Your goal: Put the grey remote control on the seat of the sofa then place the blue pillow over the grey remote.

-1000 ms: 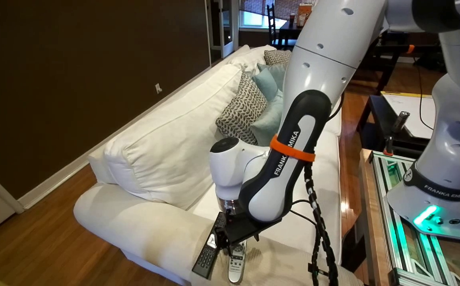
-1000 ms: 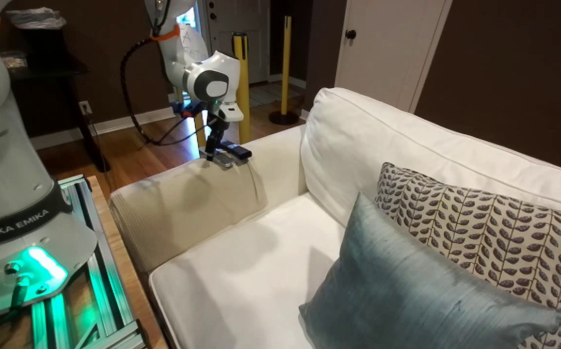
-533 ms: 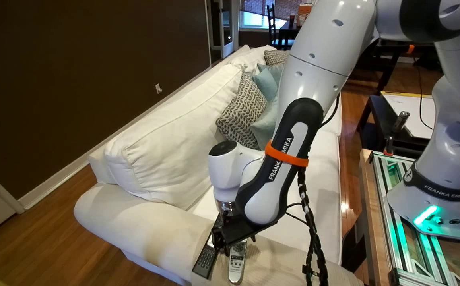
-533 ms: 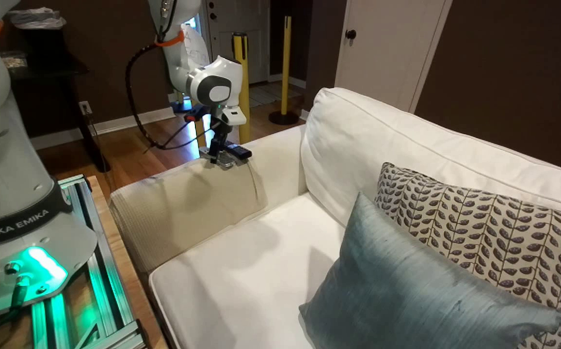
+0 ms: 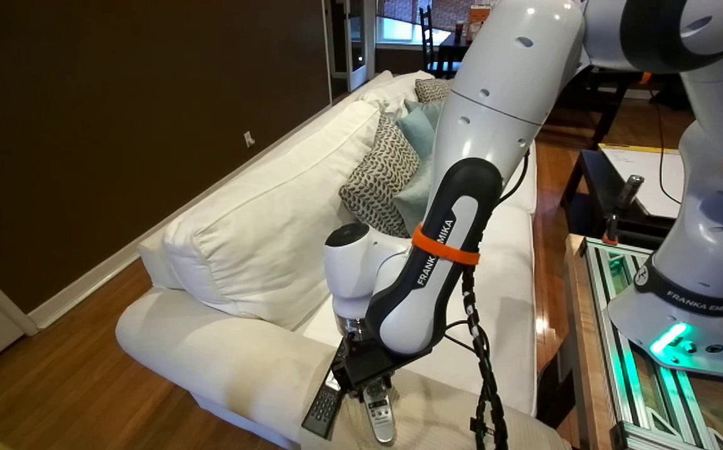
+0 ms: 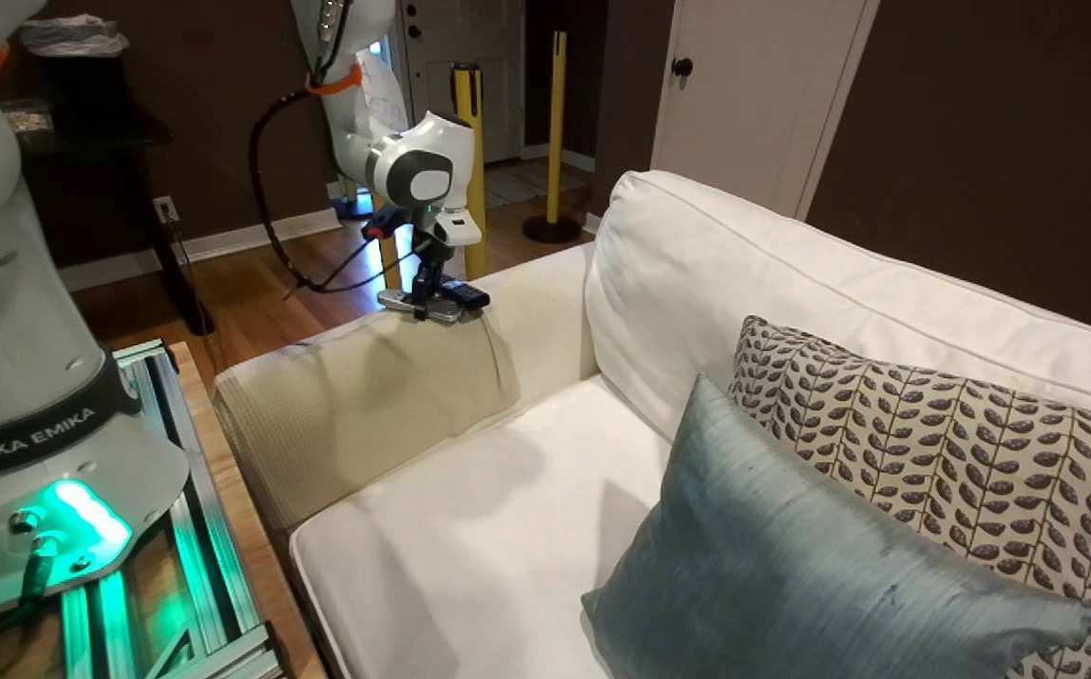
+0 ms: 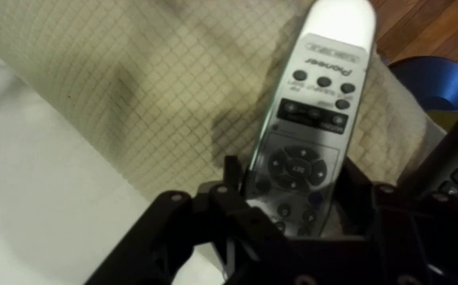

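Grey remote control (image 7: 312, 118): slanted through the right of centre in the wrist view, its pale end at the top edge; it was over the armrest (image 5: 224, 362), and whether it touched the beige cloth (image 7: 165, 91) could not be told.
Gripper (image 7: 294, 174): pointed down at the lower centre in an exterior view; its fingers (image 7: 232, 174) were partly open, closing on the grey remote control from both long edges.
Black remote (image 5: 322, 406): lay on the armrest just beside the grey one, to its left at the lower centre of an exterior view; only part of it showed at the right edge of the wrist view.
Sofa (image 5: 261, 250): cream-white, filled the middle of an exterior view; its seat (image 6: 498, 519) spread over the lower centre in an exterior view.
Blue pillow (image 6: 790, 556): leaned at the lower right in an exterior view, in front of the patterned pillow (image 6: 960, 453) and well apart from the gripper.
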Robot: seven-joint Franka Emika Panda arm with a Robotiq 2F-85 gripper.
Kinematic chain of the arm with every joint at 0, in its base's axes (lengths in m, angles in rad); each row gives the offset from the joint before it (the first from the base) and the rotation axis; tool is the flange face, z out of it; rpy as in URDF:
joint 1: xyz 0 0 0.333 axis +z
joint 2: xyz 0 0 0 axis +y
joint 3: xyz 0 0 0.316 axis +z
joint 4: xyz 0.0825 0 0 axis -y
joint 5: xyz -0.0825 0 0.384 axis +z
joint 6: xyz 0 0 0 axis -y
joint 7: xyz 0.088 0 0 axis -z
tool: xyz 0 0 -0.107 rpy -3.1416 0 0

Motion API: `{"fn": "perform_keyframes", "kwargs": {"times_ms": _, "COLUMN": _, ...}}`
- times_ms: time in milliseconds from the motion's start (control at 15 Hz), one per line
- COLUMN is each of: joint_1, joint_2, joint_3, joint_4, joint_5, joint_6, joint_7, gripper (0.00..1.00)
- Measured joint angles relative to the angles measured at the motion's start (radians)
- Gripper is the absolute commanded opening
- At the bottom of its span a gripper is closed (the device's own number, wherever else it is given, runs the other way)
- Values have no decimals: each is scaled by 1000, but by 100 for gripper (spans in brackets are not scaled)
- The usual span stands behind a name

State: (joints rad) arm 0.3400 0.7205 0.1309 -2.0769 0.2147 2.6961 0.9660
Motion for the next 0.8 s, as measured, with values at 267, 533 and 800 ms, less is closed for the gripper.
{"fn": "perform_keyframes", "kwargs": {"times_ms": 267, "joint_1": 11, "joint_2": 1, "joint_3": -9, "joint_4": 4, "joint_5": 0, "joint_6": 0, "joint_7": 1, "gripper": 29}}
{"fn": "perform_keyframes", "kwargs": {"times_ms": 533, "joint_1": 20, "joint_2": -11, "joint_3": -15, "joint_4": -5, "joint_5": 0, "joint_6": 0, "joint_7": 6, "gripper": 29}}
{"fn": "perform_keyframes", "kwargs": {"times_ms": 800, "joint_1": 25, "joint_2": -76, "joint_3": -28, "joint_4": -76, "joint_5": -2, "joint_6": 0, "joint_7": 6, "gripper": 29}}
